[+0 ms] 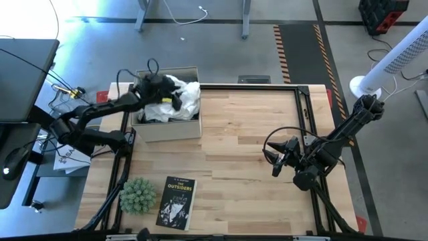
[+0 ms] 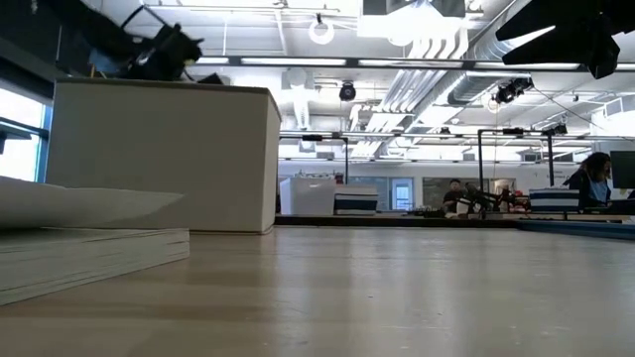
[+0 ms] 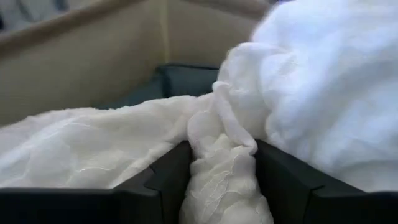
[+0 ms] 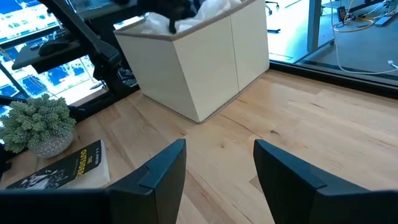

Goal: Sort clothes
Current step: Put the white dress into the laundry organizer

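Observation:
A white garment (image 1: 184, 97) lies heaped in the tan cardboard box (image 1: 167, 127) at the table's far left; a dark garment (image 3: 180, 78) shows under it in the left wrist view. My left gripper (image 1: 175, 100) is inside the box, part open, with the white garment (image 3: 298, 99) between its fingers. My right gripper (image 1: 275, 161) hangs open and empty above the table's right half. The other garments are hidden or out of view. My left gripper has a bunched fold of the white garment (image 3: 224, 155) between its two fingers (image 3: 168, 174); several layers are gathered in the gap. The fingers reach into the box from above. The rest of the garment lies on the heap in the box.
A book (image 1: 176, 203) and a small green potted plant (image 1: 138, 195) sit near the table's front left. Bare wood lies between the box and my right gripper. The box's wall (image 2: 159, 159) stands tall in the low view.

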